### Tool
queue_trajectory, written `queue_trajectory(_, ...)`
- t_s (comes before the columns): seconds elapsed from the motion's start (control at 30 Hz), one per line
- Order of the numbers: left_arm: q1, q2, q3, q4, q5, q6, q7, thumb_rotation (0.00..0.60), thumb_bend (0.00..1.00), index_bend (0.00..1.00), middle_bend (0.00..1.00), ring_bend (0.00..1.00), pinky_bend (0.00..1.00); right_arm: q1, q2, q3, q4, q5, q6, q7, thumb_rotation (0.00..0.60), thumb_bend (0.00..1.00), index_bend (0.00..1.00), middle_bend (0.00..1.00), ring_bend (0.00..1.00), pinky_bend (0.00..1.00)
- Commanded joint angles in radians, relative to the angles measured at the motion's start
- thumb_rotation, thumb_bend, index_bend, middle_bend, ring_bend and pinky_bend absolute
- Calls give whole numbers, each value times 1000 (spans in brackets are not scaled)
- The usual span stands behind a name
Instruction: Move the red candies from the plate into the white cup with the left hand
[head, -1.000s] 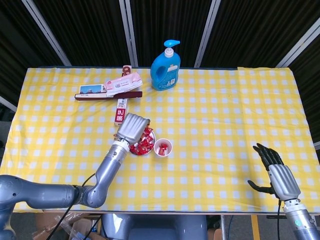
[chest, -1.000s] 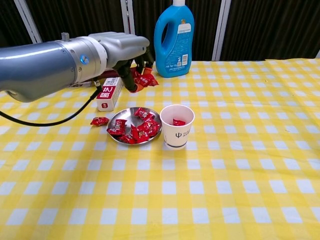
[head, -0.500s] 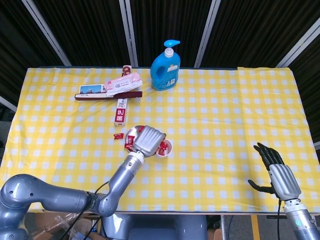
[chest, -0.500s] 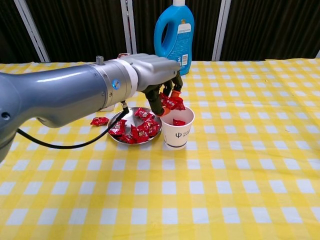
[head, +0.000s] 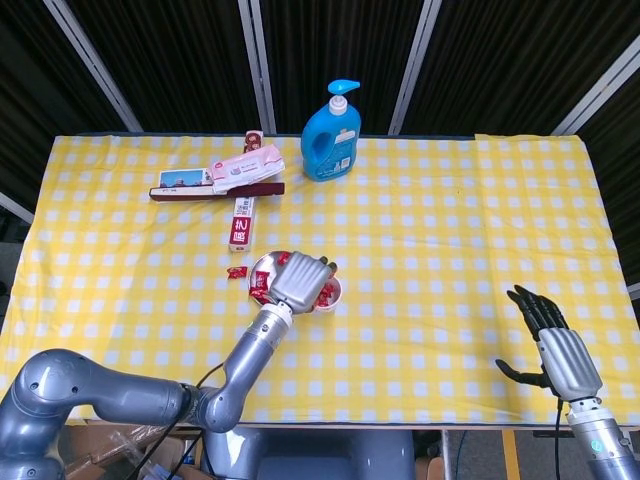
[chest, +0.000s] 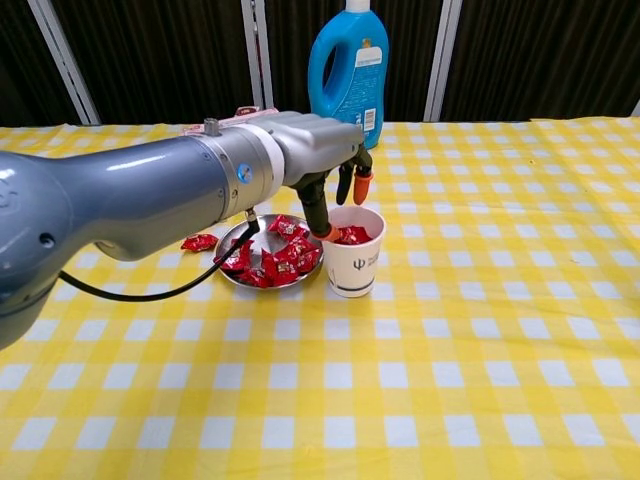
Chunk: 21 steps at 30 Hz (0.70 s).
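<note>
Hovering left hand (chest: 325, 165), fingers spread, empty | one white cup (chest: 354, 262) | one plate (chest: 232, 247) | one stray candy (chest: 199, 241)

So a second ago the left hand (chest: 300, 150) is up over the back edge of the plate (chest: 236, 268), fingers (chest: 358, 183) bunched around a clump of red candies. Half a second later it has swung over toward the white cup (chest: 354, 252), candies dangling right above the rim. Now the fingers are spread apart over the cup's mouth with nothing left in them, and the candies (chest: 350, 236) sit heaped inside the cup up near the rim, where before only one or two showed. In the head view the hand (head: 298, 281) now covers only the left part of the cup (head: 335, 292).
</note>
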Motion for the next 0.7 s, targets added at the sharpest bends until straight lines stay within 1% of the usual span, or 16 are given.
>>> queue_trajectory(0.03,14,20,-9,-17,12,12,-22,600,297,365,357,884,934,-1,-1,0,1,1,0,-1,600,277,0,0,0,0)
queue_trajectory(0.17,39,59,-7,-40,27,23,-51,600,296,334,331,883,934,-1,-1,1,0,2,1,-4,600,277,0,0,0,0)
queue_trajectory(0.27,55,80,-4,-46,31,27,-68,600,287,329,325,881,933,-1,-2,1,0,2,0,-7,600,277,0,0,0,0)
queue_trajectory(0.43,76,132,34,-53,8,-4,-59,600,191,322,300,871,930,-1,-4,2,-1,7,-1,-15,600,277,0,0,0,0)
queue_trajectory(0.57,77,145,63,-42,-39,-28,-30,600,185,307,292,871,929,0,-5,2,-2,9,-3,-19,600,277,0,0,0,0)
queue_trajectory(0.7,74,131,90,-19,-79,-43,-4,600,185,298,286,871,929,0,-4,2,-3,10,-4,-20,600,278,0,0,0,0)
